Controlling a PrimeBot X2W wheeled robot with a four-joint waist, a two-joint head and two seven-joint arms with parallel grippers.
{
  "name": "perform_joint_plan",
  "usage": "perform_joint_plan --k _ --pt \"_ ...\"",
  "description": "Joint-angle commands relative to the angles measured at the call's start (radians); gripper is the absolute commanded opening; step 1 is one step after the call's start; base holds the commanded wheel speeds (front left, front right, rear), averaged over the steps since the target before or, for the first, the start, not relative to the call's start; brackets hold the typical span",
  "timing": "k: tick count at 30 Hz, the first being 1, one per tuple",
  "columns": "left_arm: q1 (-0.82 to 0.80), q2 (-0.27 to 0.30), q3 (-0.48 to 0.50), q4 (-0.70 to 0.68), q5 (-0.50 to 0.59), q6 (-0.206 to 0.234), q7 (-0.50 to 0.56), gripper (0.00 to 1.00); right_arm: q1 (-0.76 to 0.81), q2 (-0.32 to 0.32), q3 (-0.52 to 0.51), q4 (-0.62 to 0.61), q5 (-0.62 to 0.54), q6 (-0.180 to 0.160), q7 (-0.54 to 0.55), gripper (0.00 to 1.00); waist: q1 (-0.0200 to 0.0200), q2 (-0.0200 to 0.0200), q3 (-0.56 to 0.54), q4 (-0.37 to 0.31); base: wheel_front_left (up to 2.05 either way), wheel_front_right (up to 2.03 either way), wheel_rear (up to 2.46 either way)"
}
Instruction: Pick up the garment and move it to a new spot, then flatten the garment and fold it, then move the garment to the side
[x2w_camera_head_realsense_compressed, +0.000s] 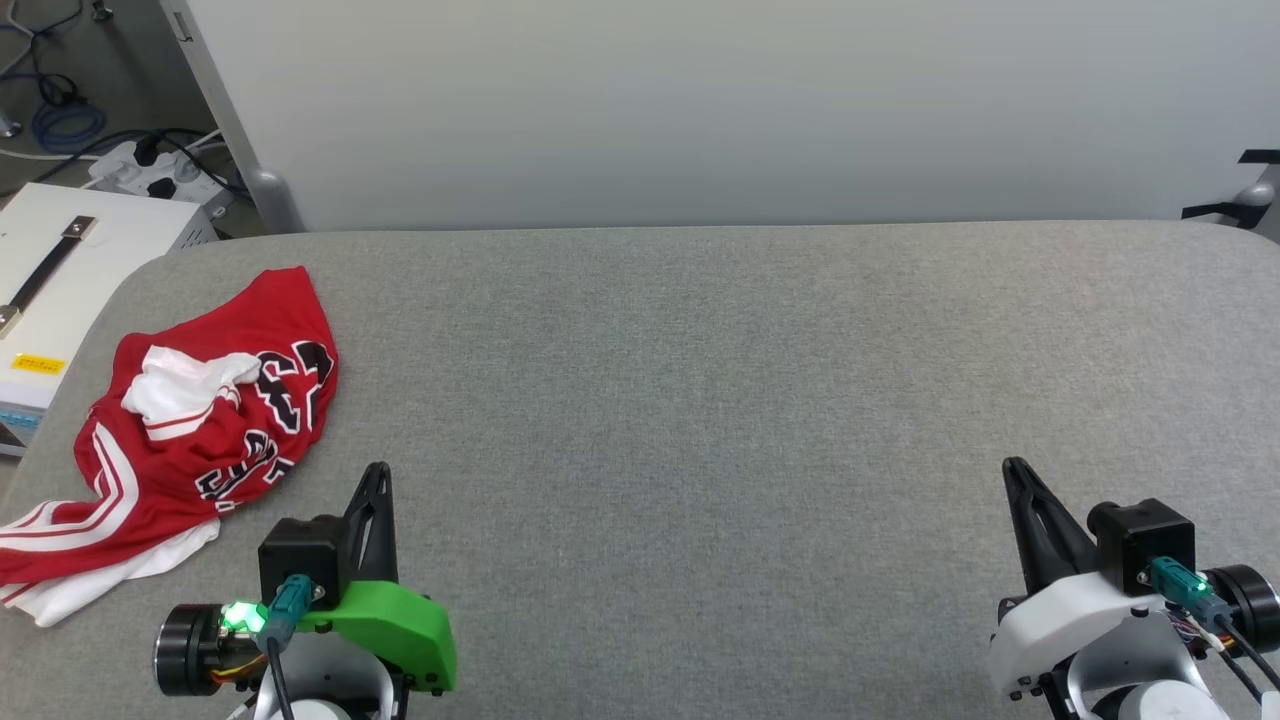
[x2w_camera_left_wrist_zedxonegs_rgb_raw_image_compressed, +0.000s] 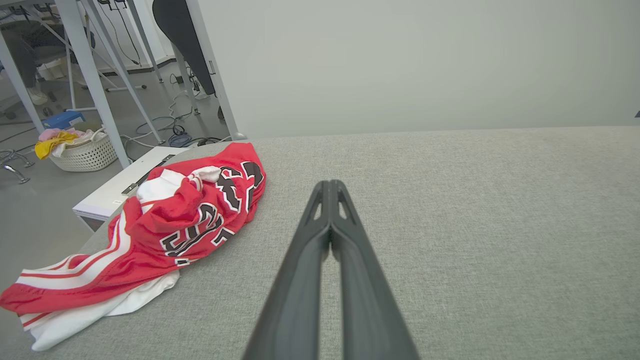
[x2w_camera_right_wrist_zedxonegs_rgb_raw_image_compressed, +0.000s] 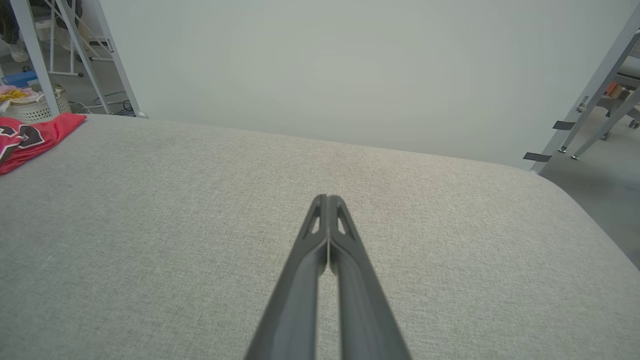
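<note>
The garment is lying crumpled on the counter, at its left edge. The left fingers, just beside it, and the right fingers, well apart, are both sitting clenched, grasping nothing.

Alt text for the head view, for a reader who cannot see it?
A crumpled red garment with white trim lies near the left edge of a grey fabric-covered table. The left tool and right tool, both shut, sit at the bottom corners, apart from the garment.
</note>
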Motion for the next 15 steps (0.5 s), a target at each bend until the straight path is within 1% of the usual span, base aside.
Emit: perform_joint_plan --k 1,7,8,15 --pt "-0.017 -0.004 0.001 -0.002 0.01 -0.003 -0.001 0.0 -0.016 0.0 0.001 0.002 -0.009 -0.001 0.003 0.0 0.0 0.0 0.0 0.0 0.0 0.0 0.0" --pt "-0.017 -0.004 0.001 -0.002 0.01 -0.003 -0.001 0.0 -0.016 0.0 0.001 0.002 -0.009 -0.001 0.003 0.0 0.0 0.0 0.0 0.0 0.0 0.0 0.0" --pt "0.0 0.0 0.0 0.0 0.0 0.0 0.0 1.0 0.0 0.0 0.0 0.0 0.0 0.0 0.0 1.0 0.0 0.0 0.0 0.0 0.0 0.0 0.0" --pt "0.0 0.0 -0.004 -0.001 -0.003 0.005 -0.007 1.0 0.001 0.0 -0.005 -0.002 0.008 0.0 -0.007 1.0 0.0 0.0 0.001 0.0 0.0 0.0 0.0"
